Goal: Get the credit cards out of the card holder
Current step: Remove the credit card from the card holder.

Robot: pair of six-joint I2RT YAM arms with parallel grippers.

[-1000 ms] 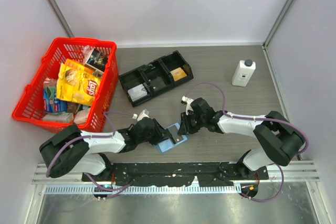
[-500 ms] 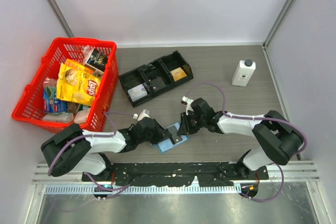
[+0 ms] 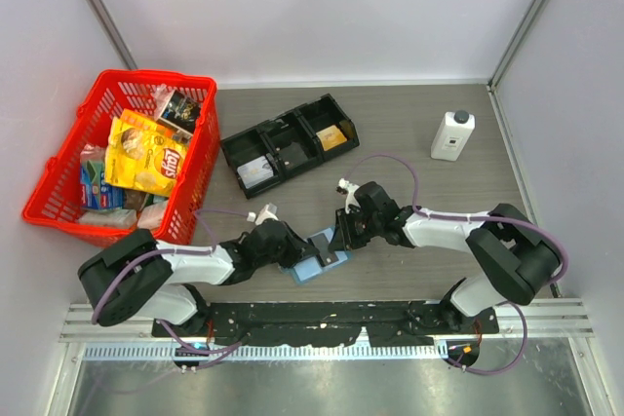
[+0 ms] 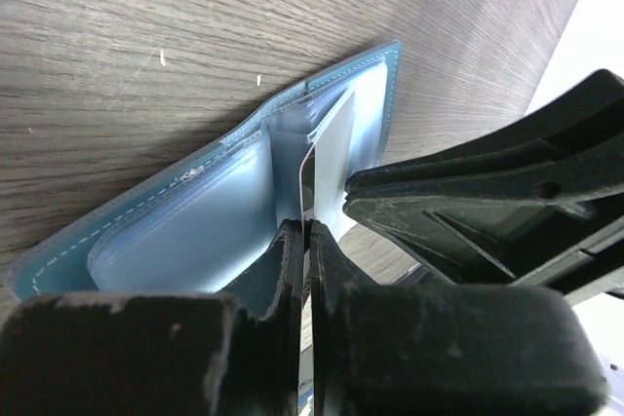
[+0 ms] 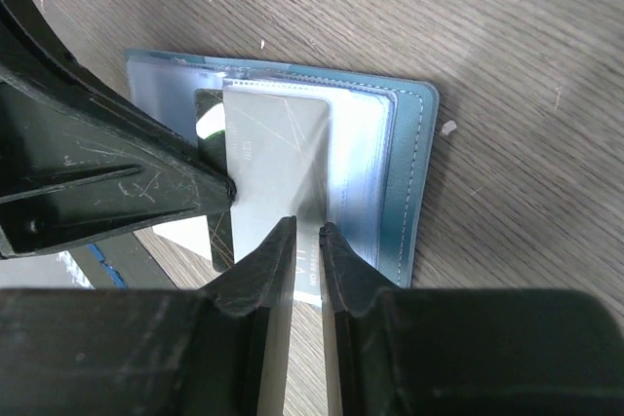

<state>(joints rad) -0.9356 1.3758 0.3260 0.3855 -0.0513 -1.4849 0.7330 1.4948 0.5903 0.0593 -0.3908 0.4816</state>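
The light-blue bifold card holder [image 3: 306,272] sits bottom-centre, the right gripper [image 5: 307,237] resting on its pale grey card [image 5: 278,143]; left gripper [image 4: 300,241] jaws are together at the crease. Imo slide it straight out, holder pinned.

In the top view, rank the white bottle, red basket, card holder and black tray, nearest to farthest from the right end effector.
1. card holder, at the right end effector.
2. black tray, behind, leftward.
3. white bottle, back right.
4. red basket, far left.
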